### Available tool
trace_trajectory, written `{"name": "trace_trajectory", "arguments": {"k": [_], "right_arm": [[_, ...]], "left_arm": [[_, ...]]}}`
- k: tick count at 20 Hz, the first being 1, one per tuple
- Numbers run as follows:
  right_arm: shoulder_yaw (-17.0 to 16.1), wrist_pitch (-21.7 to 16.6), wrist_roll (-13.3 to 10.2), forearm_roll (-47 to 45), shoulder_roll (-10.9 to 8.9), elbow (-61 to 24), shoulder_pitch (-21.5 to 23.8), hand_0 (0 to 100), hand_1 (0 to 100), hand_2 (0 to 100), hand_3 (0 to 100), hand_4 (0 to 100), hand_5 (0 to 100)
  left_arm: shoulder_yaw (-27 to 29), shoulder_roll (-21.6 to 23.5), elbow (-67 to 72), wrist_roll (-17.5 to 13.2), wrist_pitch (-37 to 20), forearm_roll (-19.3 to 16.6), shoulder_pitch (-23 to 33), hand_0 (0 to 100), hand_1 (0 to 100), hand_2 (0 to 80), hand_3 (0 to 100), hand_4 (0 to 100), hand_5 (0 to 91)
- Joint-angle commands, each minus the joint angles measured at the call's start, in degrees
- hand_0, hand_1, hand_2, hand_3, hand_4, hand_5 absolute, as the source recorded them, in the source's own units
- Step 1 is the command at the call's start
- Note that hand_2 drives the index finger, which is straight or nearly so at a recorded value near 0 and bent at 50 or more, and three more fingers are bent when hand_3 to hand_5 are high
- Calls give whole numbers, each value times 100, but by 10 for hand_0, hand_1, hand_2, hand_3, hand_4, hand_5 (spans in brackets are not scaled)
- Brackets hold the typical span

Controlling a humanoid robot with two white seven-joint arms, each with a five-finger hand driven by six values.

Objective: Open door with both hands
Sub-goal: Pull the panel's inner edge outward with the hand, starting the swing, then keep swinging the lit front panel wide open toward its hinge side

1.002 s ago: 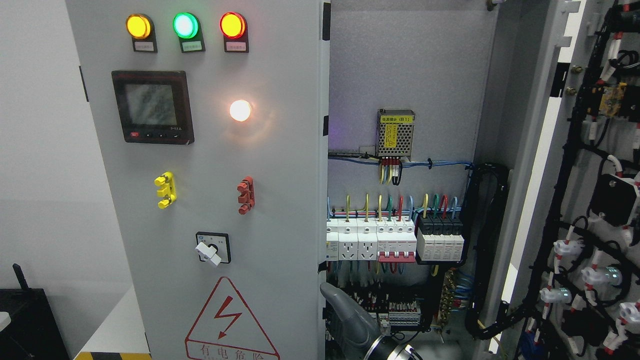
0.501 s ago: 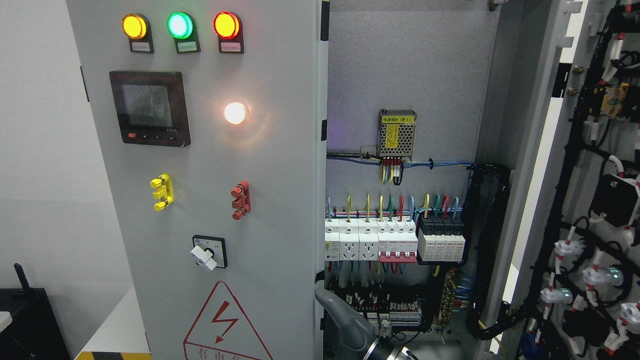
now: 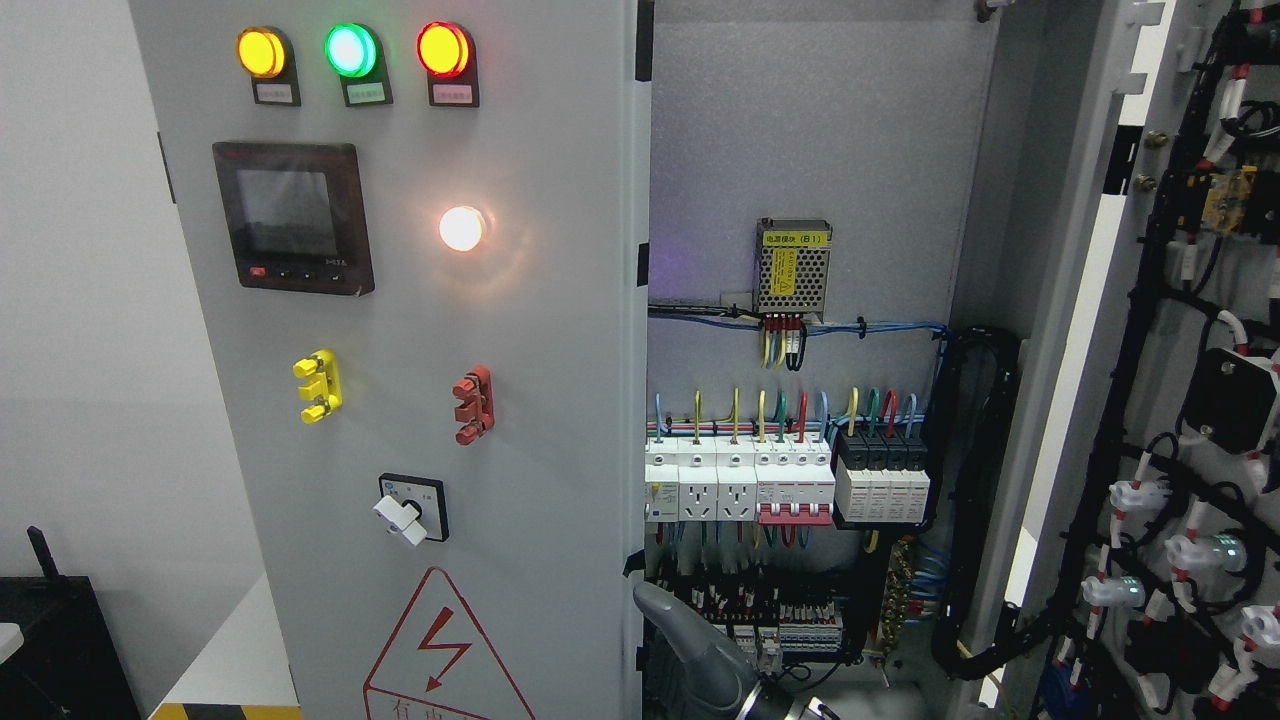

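Observation:
The cabinet's left door (image 3: 520, 400) is grey and carries three indicator lamps (image 3: 347, 50), a black meter (image 3: 292, 216), a lit white lamp (image 3: 461, 228) and a rotary switch (image 3: 410, 508). It stands partly swung out, its free edge (image 3: 633, 400) near the picture's middle. My right hand (image 3: 690, 645), grey, rises from the bottom edge just right of the middle and lies against that edge from the inside. The right door (image 3: 1180, 400) is wide open at the far right, its wired inner face showing. My left hand is out of view.
Inside the cabinet are a row of breakers (image 3: 785, 485), a small power supply (image 3: 792, 265), terminal blocks (image 3: 770, 610) and a black cable bundle (image 3: 985, 500). A black box (image 3: 50, 650) sits at the lower left by a white wall.
The left door has swung a little further out, its lamps and switches shifting left in the picture. My right hand has stayed at its edge, moving slightly with it.

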Motion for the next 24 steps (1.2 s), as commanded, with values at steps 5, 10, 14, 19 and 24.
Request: {"name": "trace_trajectory", "arguments": {"k": [5, 10, 14, 19, 24], "right_arm": [[163, -4, 262, -284, -67, -346, 106, 386, 0, 0, 0, 0, 0], [329, 4, 569, -293, -67, -364, 133, 386, 0, 0, 0, 0, 0], [488, 4, 657, -310, -67, -390, 133, 386, 0, 0, 0, 0, 0], [760, 4, 657, -434, -59, -478, 124, 386, 0, 0, 0, 0, 0], [988, 4, 876, -714, -59, -618, 124, 386, 0, 0, 0, 0, 0]], "left_arm": [[0, 1, -9, 4, -2, 1, 105, 0, 0, 0, 0, 0, 0], [0, 1, -9, -5, -2, -8, 105, 0, 0, 0, 0, 0, 0], [0, 1, -9, -5, -2, 1, 105, 0, 0, 0, 0, 0, 0], [0, 1, -9, -5, -2, 1, 105, 0, 0, 0, 0, 0, 0], [0, 1, -9, -5, -2, 1, 105, 0, 0, 0, 0, 0, 0]]}}
